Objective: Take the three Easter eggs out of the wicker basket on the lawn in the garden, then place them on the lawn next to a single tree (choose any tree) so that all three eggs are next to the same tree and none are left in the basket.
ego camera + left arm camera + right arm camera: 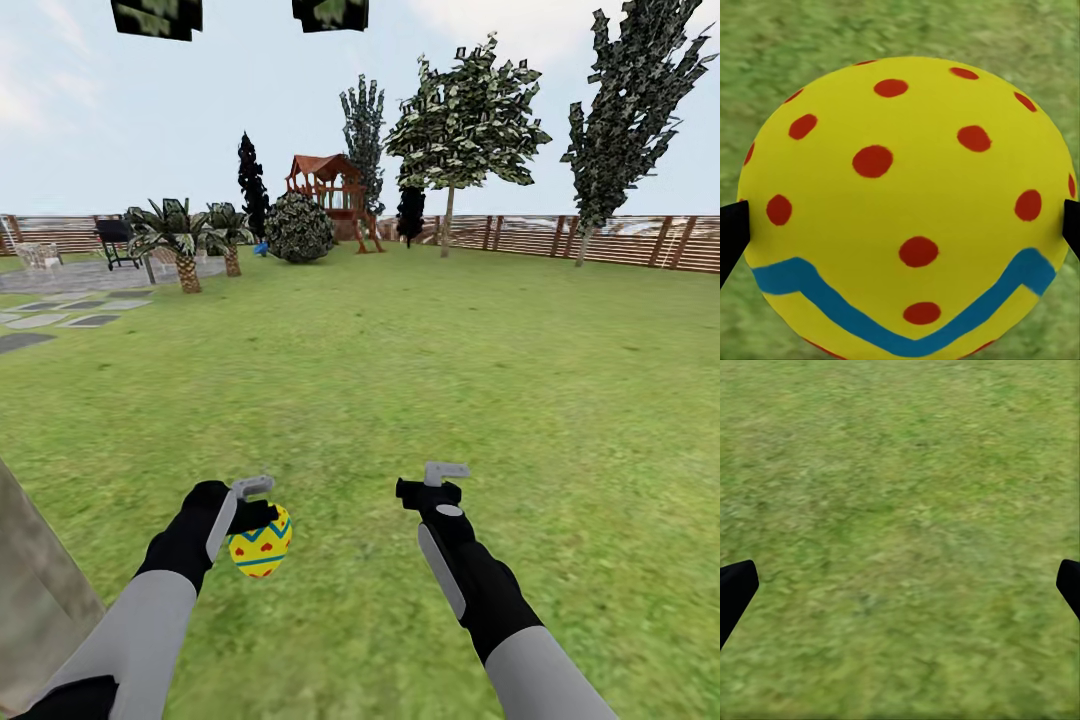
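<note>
The left gripper (262, 520) pinches a likely light, smooth, slippery Easter egg (261, 543) across its widest middle, while the right gripper's (432, 487) fingers (735, 589) stand wide, empty.

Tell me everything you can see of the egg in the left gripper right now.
The Easter egg is bright yellow with scattered red dots and a blue zigzag band near one end; the head view shows more blue zigzags and red marks. Its surface looks smooth and matte. It is held between the left gripper's dark fingers, which press on opposite sides, above the lawn and not touching the grass. A pale tree trunk stands close on the robot's left.
</note>
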Robot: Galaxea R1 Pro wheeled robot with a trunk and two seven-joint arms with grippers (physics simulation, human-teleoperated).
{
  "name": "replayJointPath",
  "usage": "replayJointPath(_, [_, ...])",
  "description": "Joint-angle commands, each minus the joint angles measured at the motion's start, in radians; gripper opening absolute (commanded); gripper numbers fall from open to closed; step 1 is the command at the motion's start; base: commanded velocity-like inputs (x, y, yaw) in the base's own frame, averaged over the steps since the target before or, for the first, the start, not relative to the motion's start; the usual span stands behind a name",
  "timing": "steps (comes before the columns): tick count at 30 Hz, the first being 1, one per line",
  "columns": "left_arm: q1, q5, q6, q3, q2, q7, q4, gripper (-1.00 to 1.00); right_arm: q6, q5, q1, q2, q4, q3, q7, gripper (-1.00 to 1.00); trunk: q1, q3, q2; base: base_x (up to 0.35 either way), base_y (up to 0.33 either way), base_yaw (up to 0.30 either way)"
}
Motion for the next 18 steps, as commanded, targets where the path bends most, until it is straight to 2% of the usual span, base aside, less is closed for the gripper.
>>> replayJointPath(1, [-0.001,0.001,0.005,0.004,-0.001,0.003,0.000,-1.00,0.003,-0.010,-0.001,0.000,-0.001,0.003,-0.009,1.00,0.004,-0.004,-0.008,0.000,0.000,0.000])
replayJointPath(18, [-0.001,0.001,0.002,0.004,-0.001,0.003,0.001,-1.00,0.002,-0.010,-0.001,0.000,-0.001,0.004,-0.009,1.00,0.069,-0.058,-0.127,0.000,0.000,0.000])
